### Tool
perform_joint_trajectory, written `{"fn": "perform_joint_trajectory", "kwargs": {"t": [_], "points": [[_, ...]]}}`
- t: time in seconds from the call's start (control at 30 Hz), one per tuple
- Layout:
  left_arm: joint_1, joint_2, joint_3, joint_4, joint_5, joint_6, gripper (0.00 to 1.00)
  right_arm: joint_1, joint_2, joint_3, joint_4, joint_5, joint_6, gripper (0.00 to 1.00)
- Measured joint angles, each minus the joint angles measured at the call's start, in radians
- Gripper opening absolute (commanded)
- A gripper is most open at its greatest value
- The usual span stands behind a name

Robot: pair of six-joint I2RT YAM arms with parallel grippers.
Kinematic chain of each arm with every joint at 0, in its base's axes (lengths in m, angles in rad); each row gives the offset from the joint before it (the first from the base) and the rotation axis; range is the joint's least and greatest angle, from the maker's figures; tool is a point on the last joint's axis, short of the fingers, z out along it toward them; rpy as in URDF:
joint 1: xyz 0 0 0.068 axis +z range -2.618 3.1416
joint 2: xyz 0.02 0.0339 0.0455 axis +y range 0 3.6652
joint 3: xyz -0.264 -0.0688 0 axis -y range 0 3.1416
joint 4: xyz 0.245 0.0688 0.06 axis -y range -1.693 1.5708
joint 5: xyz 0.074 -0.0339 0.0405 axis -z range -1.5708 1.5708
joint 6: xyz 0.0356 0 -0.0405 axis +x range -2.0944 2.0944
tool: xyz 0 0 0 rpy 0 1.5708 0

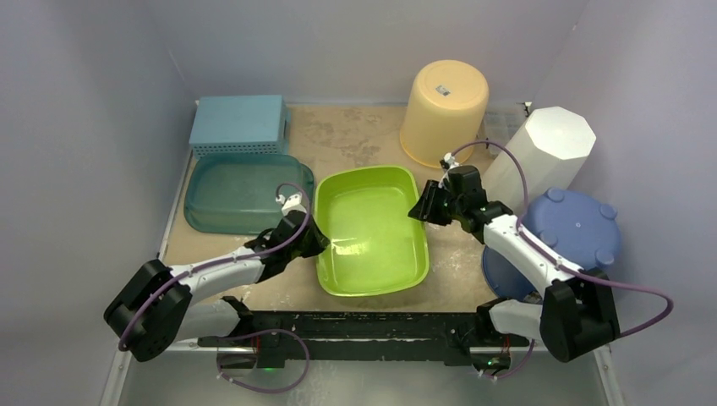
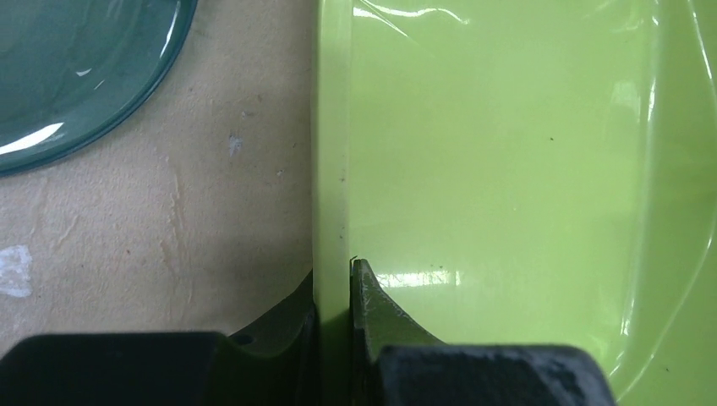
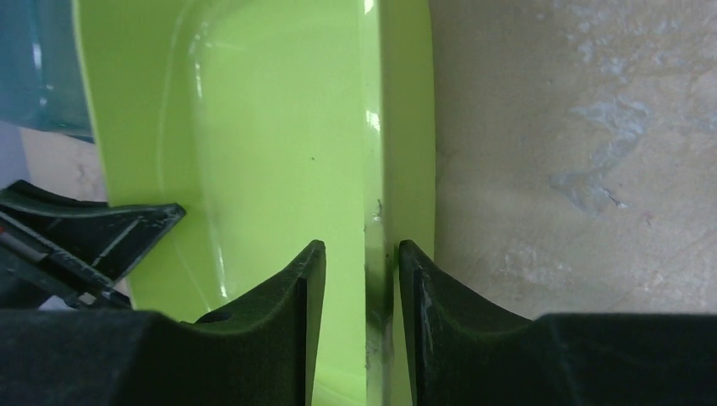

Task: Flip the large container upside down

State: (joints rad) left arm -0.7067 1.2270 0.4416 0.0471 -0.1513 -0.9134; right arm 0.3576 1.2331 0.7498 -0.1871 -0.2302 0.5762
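Observation:
The large container is a lime green tub (image 1: 372,228), standing upright in the middle of the table with its mouth facing up. My left gripper (image 1: 314,241) is shut on its left rim. In the left wrist view the fingers (image 2: 332,279) pinch the rim of the tub (image 2: 507,169) from both sides. My right gripper (image 1: 420,210) straddles the right rim near its middle. In the right wrist view it is open (image 3: 362,249). Its outer finger lies against the rim of the tub (image 3: 270,127), and a gap shows on the inner side.
A teal clear tub (image 1: 241,190) lies just left of the green one, with a light blue basket (image 1: 237,123) behind it. A yellow bucket (image 1: 444,110) stands upside down at the back. A white container (image 1: 550,152) and a blue tub (image 1: 558,237) stand at the right.

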Motion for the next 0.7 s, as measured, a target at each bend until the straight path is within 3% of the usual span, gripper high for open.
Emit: {"fn": "perform_joint_trajectory", "kwargs": {"t": [0.07, 0.17, 0.33, 0.37, 0.6, 0.7], "points": [[0.003, -0.025, -0.037, 0.035, -0.007, -0.023, 0.00, -0.002, -0.018, 0.000, 0.021, -0.014, 0.009, 0.30], [0.005, -0.037, -0.056, 0.049, -0.012, -0.039, 0.00, -0.004, -0.045, 0.001, 0.039, -0.041, 0.011, 0.14], [0.006, -0.037, -0.058, 0.048, -0.010, -0.041, 0.00, -0.006, -0.061, 0.031, 0.012, -0.071, -0.015, 0.00], [0.006, -0.036, -0.058, 0.048, -0.008, -0.041, 0.03, -0.006, -0.061, 0.043, -0.004, -0.075, -0.026, 0.00], [-0.004, -0.011, -0.035, 0.061, 0.075, -0.011, 0.52, 0.002, -0.059, 0.197, -0.118, -0.056, -0.122, 0.00], [-0.014, -0.018, 0.000, 0.068, 0.118, -0.001, 0.65, 0.020, -0.063, 0.269, -0.182, -0.003, -0.169, 0.00]]}}
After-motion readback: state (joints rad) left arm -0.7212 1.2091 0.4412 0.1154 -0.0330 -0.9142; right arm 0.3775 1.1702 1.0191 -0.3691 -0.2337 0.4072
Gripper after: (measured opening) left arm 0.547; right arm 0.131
